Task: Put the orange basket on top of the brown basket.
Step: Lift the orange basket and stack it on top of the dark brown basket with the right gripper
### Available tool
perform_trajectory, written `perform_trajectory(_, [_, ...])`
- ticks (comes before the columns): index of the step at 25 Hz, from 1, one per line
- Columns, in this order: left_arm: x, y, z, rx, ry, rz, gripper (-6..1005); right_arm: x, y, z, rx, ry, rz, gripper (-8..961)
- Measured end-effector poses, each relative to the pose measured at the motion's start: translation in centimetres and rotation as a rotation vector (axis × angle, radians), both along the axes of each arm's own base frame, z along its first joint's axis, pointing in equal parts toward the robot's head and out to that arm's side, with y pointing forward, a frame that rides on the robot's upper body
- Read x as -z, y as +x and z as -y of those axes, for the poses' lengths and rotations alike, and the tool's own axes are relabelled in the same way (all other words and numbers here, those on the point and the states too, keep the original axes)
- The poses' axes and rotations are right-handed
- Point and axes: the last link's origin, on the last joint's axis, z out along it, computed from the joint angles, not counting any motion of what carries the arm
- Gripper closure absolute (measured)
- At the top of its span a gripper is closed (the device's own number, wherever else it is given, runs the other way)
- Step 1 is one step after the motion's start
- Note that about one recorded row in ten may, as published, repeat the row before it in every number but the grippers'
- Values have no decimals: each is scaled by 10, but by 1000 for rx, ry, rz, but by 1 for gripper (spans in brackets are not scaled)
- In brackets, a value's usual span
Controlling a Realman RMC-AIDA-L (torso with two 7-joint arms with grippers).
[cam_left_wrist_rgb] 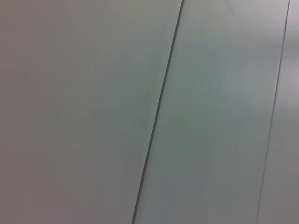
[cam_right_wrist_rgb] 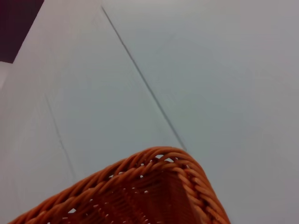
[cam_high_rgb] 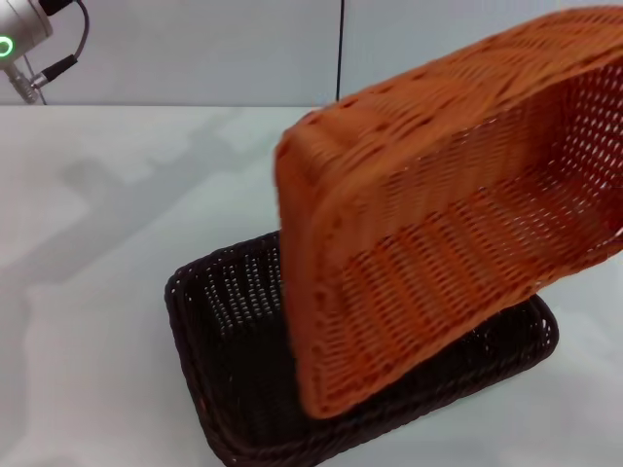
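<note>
Head view shows us the orange basket [cam_high_rgb: 438, 224] in the air, steeply tilted, its open side turned toward the camera and its lower corner hanging over the brown basket [cam_high_rgb: 229, 379]. The brown one sits flat on the table [cam_high_rgb: 88, 292], at an angle to us, its near-left part uncovered. Whether the two already touch at the low corner we cannot tell, since the orange weave hides that spot.

Our right arm must be carrying the load from the right edge, yet its pincer is not visible in any picture. The right wrist view catches only a braided corner of the orange rim [cam_right_wrist_rgb: 187, 172] against a pale wall, so we cannot tell just how the pincer, closed to a small gap, holds the rim. Our left arm is parked up at the far left (only a metal joint [cam_high_rgb: 24, 34] with a green light shows), and its camera sees bare wall.

The risks, as we judge them:
- Lowered at this tilt, the low corner may catch the brown rim and push it across the table.
- Released before levelling, the orange basket could tip off sideways.
- A one-sided hold may let it swing.
</note>
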Motion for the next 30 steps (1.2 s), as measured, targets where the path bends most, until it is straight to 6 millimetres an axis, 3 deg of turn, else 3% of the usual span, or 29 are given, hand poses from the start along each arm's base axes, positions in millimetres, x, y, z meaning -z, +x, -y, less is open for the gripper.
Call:
perform_trajectory(16, [2,-2,-6,-8,-20,-66,162,58,-6,36,72,-72,9,787])
perform_trajectory(21, [3,-2,-7,-9,-23,-64,163,66,2,44,122,-107,29,784])
perform_trajectory(30, [5,0,-8,-6,-30,-60,164,61,12,42,154,-119,37,654])
